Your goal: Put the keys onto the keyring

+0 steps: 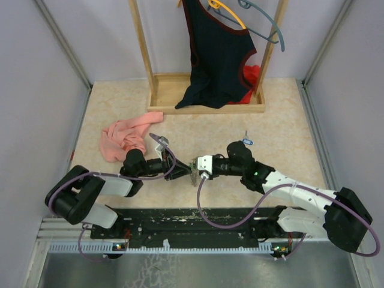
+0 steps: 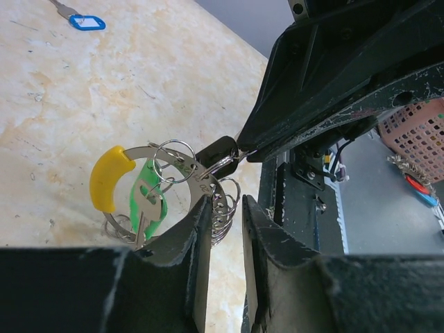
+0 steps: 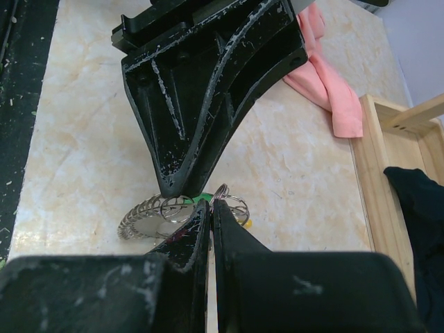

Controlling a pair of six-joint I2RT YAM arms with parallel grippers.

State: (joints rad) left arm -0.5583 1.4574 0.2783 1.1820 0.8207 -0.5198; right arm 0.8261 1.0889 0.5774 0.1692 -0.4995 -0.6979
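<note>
The keyring [image 2: 111,179], light, stiff, slippery wire, is held above the middle of the worktop [image 1: 282,120], pinched by the right gripper.

Green key [image 2: 149,201] at yellow-sleeved keyring [image 2: 109,179]

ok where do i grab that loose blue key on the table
Take the blue key by its plastic head, straight down from above. It lies flat on the table, and the head looks its widest part; the thin metal blade would probably slip.
</note>
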